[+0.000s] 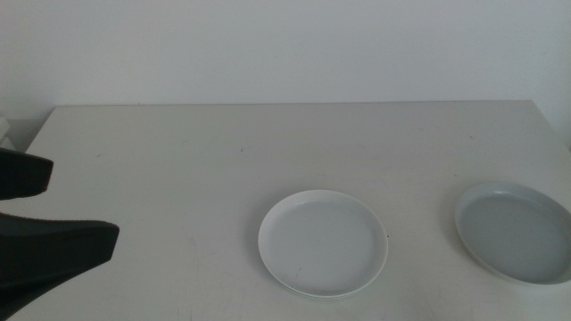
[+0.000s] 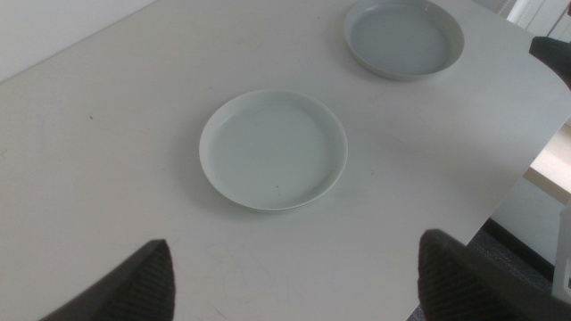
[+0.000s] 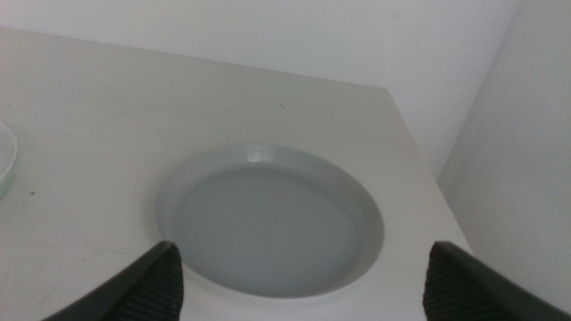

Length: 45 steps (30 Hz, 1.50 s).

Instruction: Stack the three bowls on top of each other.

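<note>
**Two bowls in view on the table, both grippers spread and holding nothing**

Middle view: two bowls show, not three. A white bowl [image 1: 323, 242] lies flat near the table's [image 1: 178, 160] middle front, and a grey-blue bowl [image 1: 515, 231] lies flat well apart from it at the right, its rim running out of the picture's right edge. The left gripper [image 1: 36, 209] comes in at the far left, jaws parted with nothing between them, well apart from the white bowl with bare tabletop between. Broad bare surface stretches behind both bowls to the table's back edge and the pale wall.

Left wrist view: the left gripper [image 2: 294, 276] hangs above the table, jaws wide apart and empty. The white bowl [image 2: 273, 148] lies ahead of the jaws, not touching them; the grey-blue bowl [image 2: 404, 37] sits farther off, near the table's rounded corner. The table edge runs close beside that bowl.

Right wrist view: the right gripper [image 3: 299, 281] hovers short of the grey-blue bowl [image 3: 269, 221], jaws spread narrower than the bowl and gripping nothing. A sliver of a second bowl's rim [image 3: 7, 160] shows at one side. The table's corner and side edge lie near this bowl.
</note>
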### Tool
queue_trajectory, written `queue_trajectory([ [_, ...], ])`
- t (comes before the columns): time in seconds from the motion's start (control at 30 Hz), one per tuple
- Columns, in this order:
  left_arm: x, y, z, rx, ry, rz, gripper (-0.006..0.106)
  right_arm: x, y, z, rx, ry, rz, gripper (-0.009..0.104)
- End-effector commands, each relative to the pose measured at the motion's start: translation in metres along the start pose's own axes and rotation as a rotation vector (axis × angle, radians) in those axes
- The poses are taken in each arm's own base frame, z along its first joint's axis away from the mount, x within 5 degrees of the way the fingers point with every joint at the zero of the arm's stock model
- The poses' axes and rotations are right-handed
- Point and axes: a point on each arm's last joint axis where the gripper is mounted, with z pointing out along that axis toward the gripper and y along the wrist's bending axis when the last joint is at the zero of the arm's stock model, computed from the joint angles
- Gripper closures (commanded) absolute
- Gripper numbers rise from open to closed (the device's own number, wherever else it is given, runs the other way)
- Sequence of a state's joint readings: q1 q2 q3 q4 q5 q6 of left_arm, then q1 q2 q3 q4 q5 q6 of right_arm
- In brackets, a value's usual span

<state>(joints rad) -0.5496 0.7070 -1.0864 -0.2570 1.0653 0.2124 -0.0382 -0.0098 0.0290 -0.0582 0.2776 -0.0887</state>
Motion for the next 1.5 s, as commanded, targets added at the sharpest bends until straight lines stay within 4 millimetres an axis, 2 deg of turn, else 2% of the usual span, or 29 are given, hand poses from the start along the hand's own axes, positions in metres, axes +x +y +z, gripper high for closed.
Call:
queue_trajectory([
  [0.0,-0.011,-0.001,-0.006,0.004,-0.089,-0.011,-0.005,-0.018,-0.003,-0.006,0.021,-0.097,-0.01,0.019],
  [0.1,-0.011,-0.001,-0.006,0.004,-0.089,-0.011,-0.005,-0.037,-0.006,-0.014,0.021,-0.054,-0.009,0.019],
  [0.27,-0.011,-0.001,-0.006,0.002,-0.089,-0.01,-0.005,-0.079,-0.014,-0.026,0.02,0.016,-0.007,0.019],
  [0.43,-0.011,-0.001,-0.006,0.002,-0.089,-0.01,-0.005,-0.117,-0.019,-0.027,0.01,0.097,0.007,0.019],
  [0.63,-0.011,-0.001,-0.006,0.002,-0.089,-0.01,-0.005,-0.152,-0.023,-0.011,-0.015,0.296,0.106,0.019],
  [0.8,-0.011,-0.001,-0.006,-0.002,-0.088,-0.008,-0.005,-0.182,-0.028,0.01,-0.006,0.454,0.189,0.019],
  [0.93,-0.011,-0.001,-0.006,-0.002,-0.088,-0.008,-0.005,-0.196,-0.031,0.035,-0.001,0.558,0.18,0.019],
  [1.07,-0.011,-0.001,-0.006,-0.002,-0.088,-0.008,-0.005,-0.201,-0.031,0.058,-0.004,0.609,0.178,0.019],
  [1.2,-0.011,-0.001,-0.006,-0.003,-0.088,-0.008,-0.005,-0.2,-0.031,0.086,-0.01,0.685,0.177,0.019],
  [1.47,-0.011,-0.001,-0.006,-0.003,-0.088,-0.008,-0.005,-0.185,-0.028,0.139,-0.034,0.886,0.153,0.019],
])
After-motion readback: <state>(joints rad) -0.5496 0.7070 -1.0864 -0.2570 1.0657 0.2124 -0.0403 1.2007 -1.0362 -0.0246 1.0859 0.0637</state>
